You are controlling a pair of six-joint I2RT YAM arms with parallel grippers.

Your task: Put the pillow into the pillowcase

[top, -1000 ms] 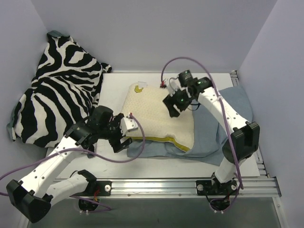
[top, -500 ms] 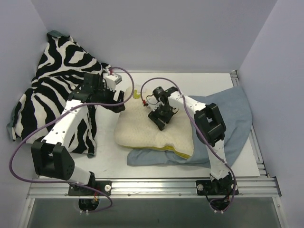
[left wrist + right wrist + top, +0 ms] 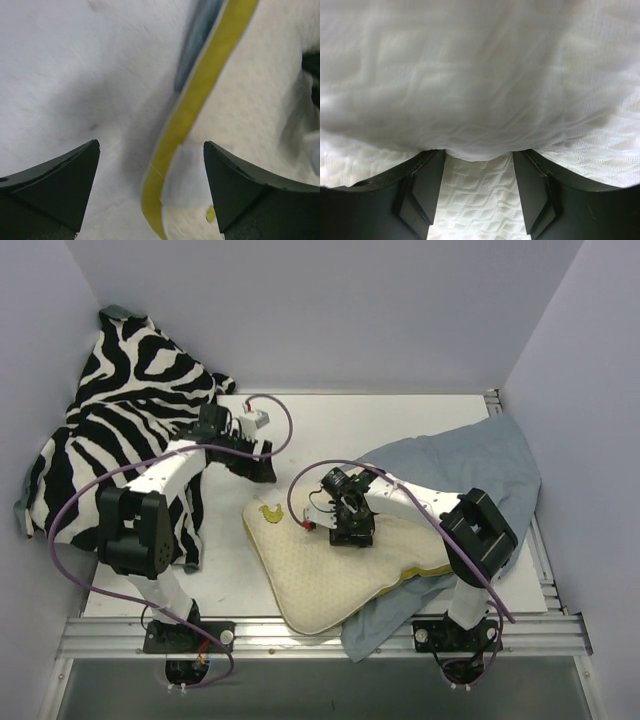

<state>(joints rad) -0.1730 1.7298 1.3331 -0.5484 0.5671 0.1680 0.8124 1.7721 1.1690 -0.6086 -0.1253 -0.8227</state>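
Note:
The cream pillow [image 3: 325,575] lies tilted at the front middle of the table, with its yellow mark [image 3: 270,512] at its left corner. The grey-blue pillowcase [image 3: 470,455] lies under and behind it on the right, and a corner of it pokes out at the front [image 3: 372,632]. My right gripper [image 3: 352,533] is dug into the pillow's top. In the right wrist view the gripper [image 3: 477,152] pinches a bulging fold of the pillow [image 3: 480,75]. My left gripper [image 3: 264,470] hangs just beyond the pillow's far left corner. It stands open [image 3: 151,144] over the pillow's yellow edge [image 3: 187,110].
A black-and-white zebra-print cloth [image 3: 120,440] is heaped at the back left, against the wall and under the left arm. Lilac walls close in the back and both sides. A metal rail [image 3: 320,632] runs along the near edge. Purple cables loop over both arms.
The pillow has slid toward the front and turned, its yellow mark now at the left. My right gripper came forward with it. My left gripper moved back, toward the pillow corner.

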